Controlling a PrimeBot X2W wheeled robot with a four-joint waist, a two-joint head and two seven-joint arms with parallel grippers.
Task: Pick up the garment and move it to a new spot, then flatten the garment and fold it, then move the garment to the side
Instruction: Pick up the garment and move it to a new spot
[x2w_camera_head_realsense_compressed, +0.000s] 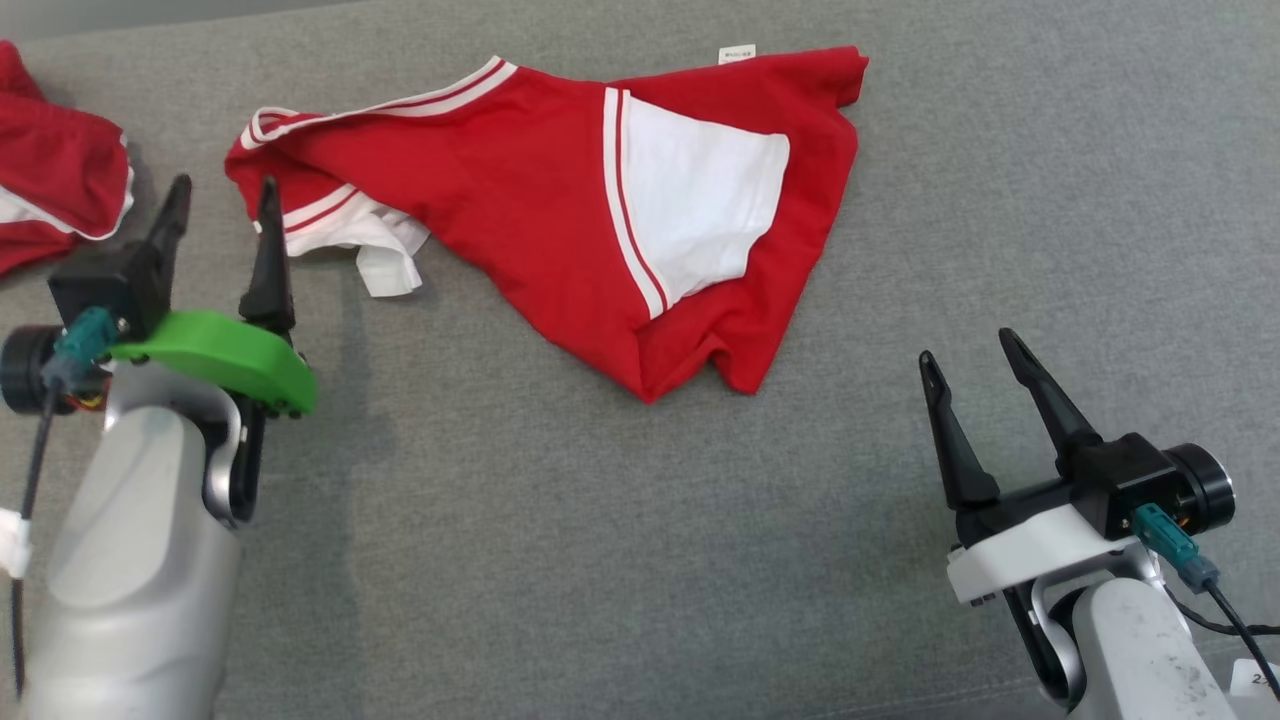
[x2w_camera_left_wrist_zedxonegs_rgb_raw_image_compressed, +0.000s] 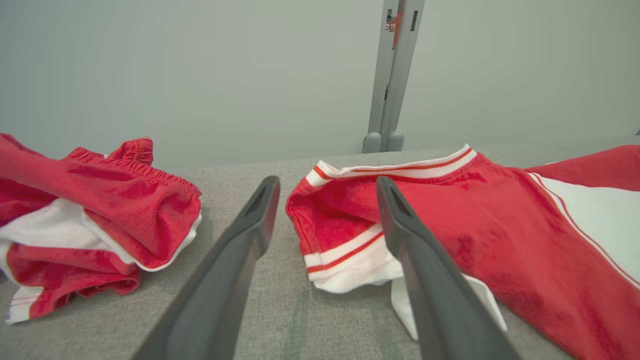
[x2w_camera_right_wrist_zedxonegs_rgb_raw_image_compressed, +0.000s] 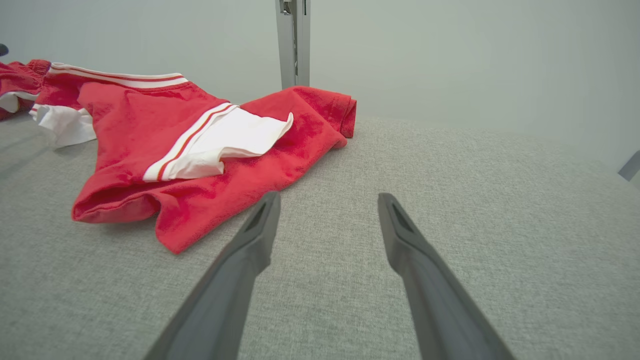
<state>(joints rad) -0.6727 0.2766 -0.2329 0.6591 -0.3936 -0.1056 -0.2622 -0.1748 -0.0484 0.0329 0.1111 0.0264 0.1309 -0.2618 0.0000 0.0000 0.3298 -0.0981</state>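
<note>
A red garment (x2w_camera_head_realsense_compressed: 520, 200) with white panels and striped trim lies crumpled across the middle of the grey surface. Its left corner (x2w_camera_left_wrist_zedxonegs_rgb_raw_image_compressed: 345, 220) sits just beyond the fingertips in the left wrist view. My left gripper (x2w_camera_head_realsense_compressed: 225, 195) is open at that left corner, with nothing between its fingers. At the lower right my right gripper (x2w_camera_head_realsense_compressed: 965, 345) stands open over bare fabric, a short way right of the garment's lower point. In the right wrist view the garment (x2w_camera_right_wrist_zedxonegs_rgb_raw_image_compressed: 165, 150) lies to the left of the open right gripper (x2w_camera_right_wrist_zedxonegs_rgb_raw_image_compressed: 327, 200).
A second red and white garment (x2w_camera_head_realsense_compressed: 50, 180) is bunched at the far left edge, also seen as a heap (x2w_camera_left_wrist_zedxonegs_rgb_raw_image_compressed: 90, 220) left of my left fingers. The grey surface (x2w_camera_head_realsense_compressed: 1050, 200) runs back to a pale wall with a grey upright post (x2w_camera_left_wrist_zedxonegs_rgb_raw_image_compressed: 392, 75).
</note>
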